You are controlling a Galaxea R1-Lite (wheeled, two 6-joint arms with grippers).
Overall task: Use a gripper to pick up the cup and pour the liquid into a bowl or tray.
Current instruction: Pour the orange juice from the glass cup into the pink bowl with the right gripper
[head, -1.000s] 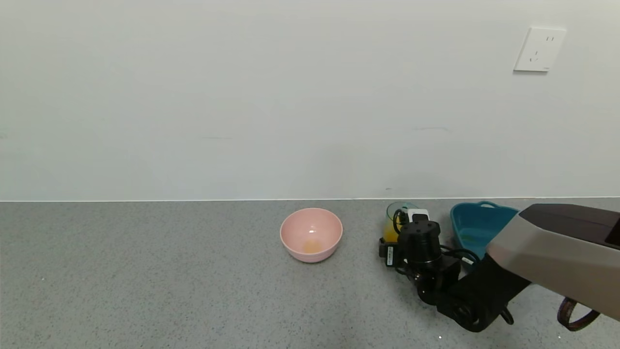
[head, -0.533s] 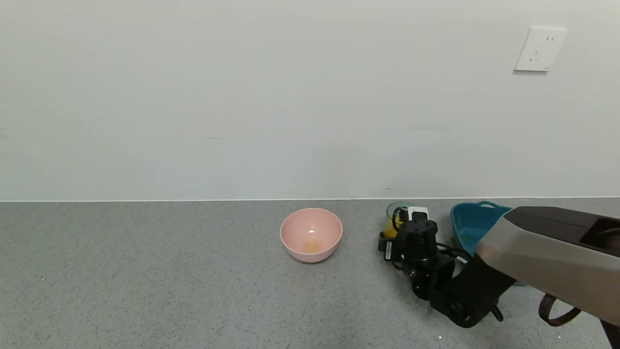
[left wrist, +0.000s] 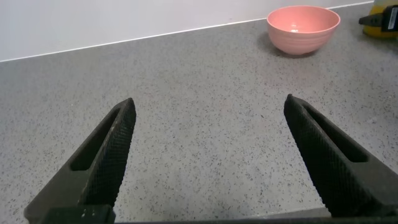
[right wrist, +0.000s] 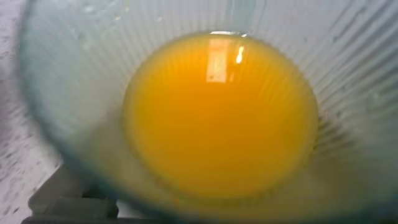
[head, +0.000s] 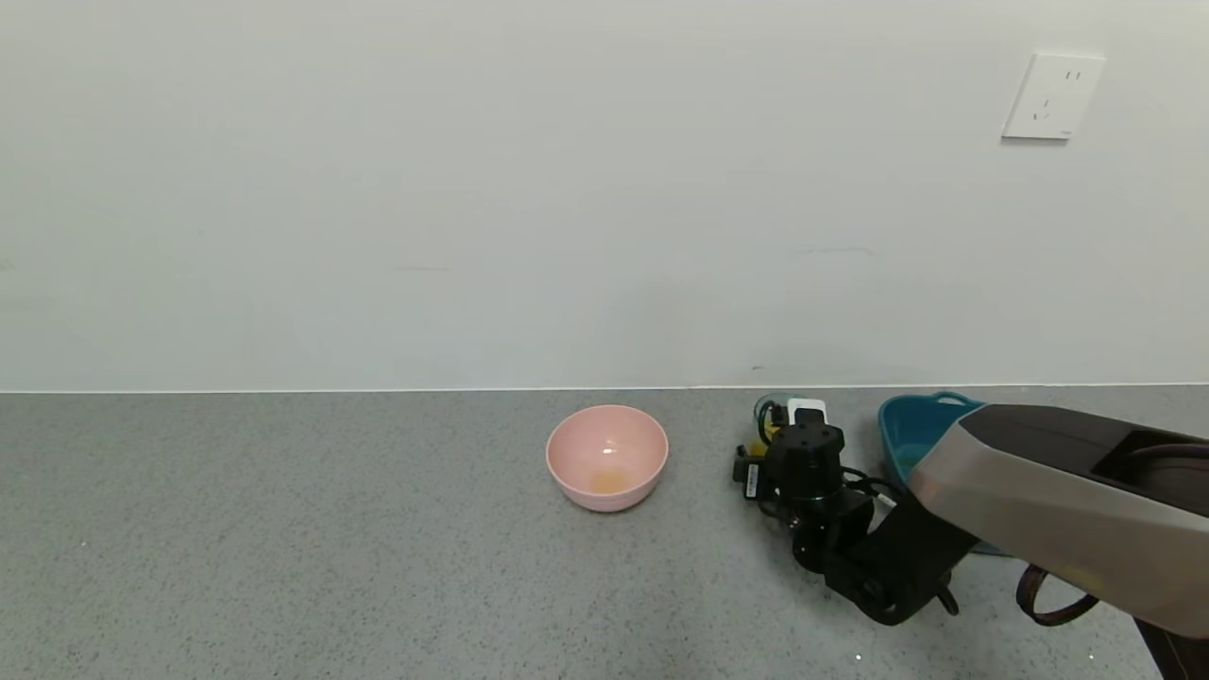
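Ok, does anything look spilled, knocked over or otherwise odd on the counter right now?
Nothing spilled or tipped. The cup stands upright with the orange liquid still inside, the right gripper right at it. One small oddity: the pink bowl already has a faint orange trace at its bottom. The teal tray sits level beside the cup.

A bare test room or lab rather than a lived-in kitchen: a speckled grey tabletop [head: 283, 548] runs along a plain white wall [head: 472, 189], whose only fitting is a white power socket [head: 1051, 96] at upper right.
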